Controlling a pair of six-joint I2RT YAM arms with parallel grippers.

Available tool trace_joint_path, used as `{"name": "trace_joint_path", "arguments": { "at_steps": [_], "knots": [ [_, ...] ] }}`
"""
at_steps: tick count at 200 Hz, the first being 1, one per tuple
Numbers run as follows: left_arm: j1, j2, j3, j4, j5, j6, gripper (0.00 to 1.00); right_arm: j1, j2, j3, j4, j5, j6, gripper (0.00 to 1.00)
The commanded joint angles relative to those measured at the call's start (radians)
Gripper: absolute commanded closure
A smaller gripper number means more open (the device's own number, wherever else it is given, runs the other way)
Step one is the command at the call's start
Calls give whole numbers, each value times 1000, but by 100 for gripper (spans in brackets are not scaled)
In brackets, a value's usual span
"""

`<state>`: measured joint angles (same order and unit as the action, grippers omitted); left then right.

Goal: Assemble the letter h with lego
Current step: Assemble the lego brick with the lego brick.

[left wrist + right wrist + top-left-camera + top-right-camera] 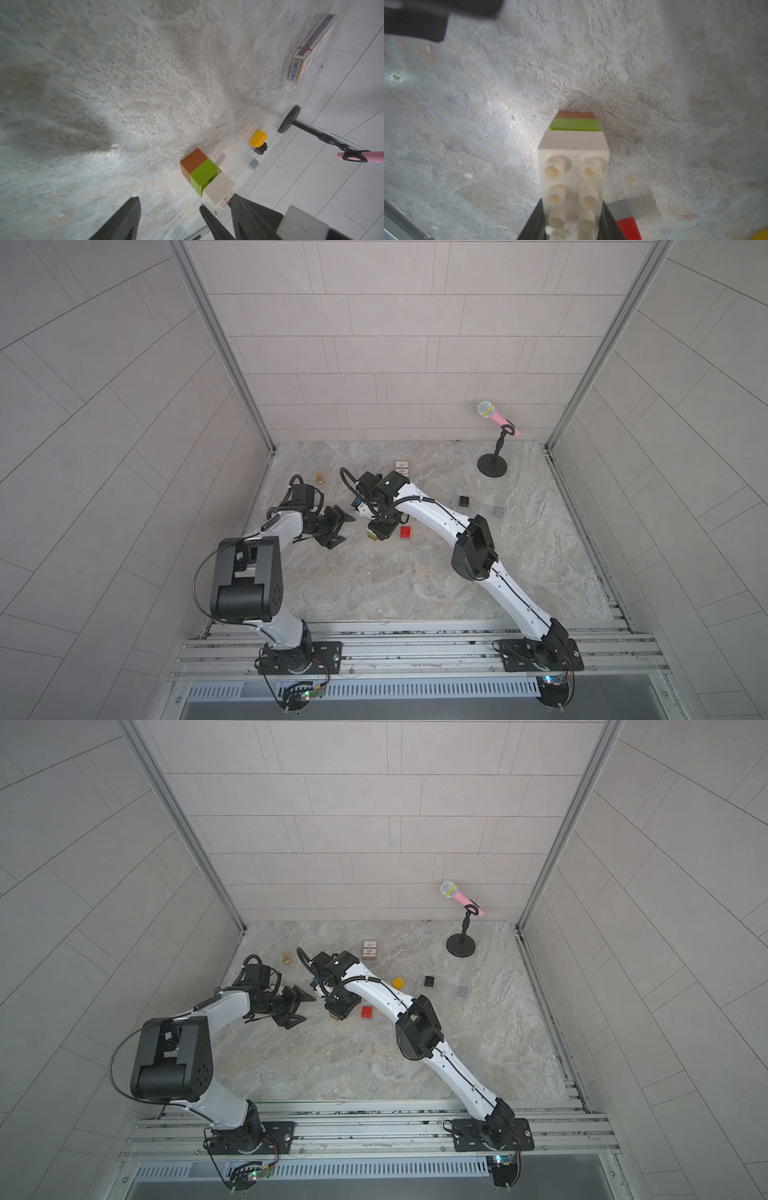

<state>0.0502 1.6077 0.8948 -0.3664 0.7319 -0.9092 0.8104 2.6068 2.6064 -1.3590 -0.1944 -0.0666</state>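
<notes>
Right hand (572,207) grips white brick (574,143); left hand (348,528) open, 9 o'clock. Yellow brick (398,982) clears the right arm (374,986) in a top view.

smooth plastic white brick (573,143) on rough, matt stone table (467,104).

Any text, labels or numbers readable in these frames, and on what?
"No.979", last digits unsure: end flap of the card box.
Its long side: print too blurred to read.
Its face in both top views: too small to read.
No other text seen.
</notes>
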Motion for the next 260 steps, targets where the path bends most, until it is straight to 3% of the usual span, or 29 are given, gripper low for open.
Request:
{"name": "trace_joint_path", "arguments": {
  "at_steps": [1, 30, 165, 176, 260],
  "knots": [
    [6, -28, -13, 9, -3, -10, 24, -6, 78, -15, -101, 25, 65, 91],
    [6, -29, -13, 9, -2, -10, 23, -6, 79, -15, -81, 23, 77, 83],
    [4, -29, -13, 11, 5, -11, 21, -17, 27, -19, 26, -46, 128, 74],
    [4, -28, -13, 11, 4, -11, 21, -16, 26, -19, 29, -49, 129, 68],
    [3, -29, -14, 14, 6, -15, 21, -17, 25, -28, 38, -38, 130, 66]
  ]
}}
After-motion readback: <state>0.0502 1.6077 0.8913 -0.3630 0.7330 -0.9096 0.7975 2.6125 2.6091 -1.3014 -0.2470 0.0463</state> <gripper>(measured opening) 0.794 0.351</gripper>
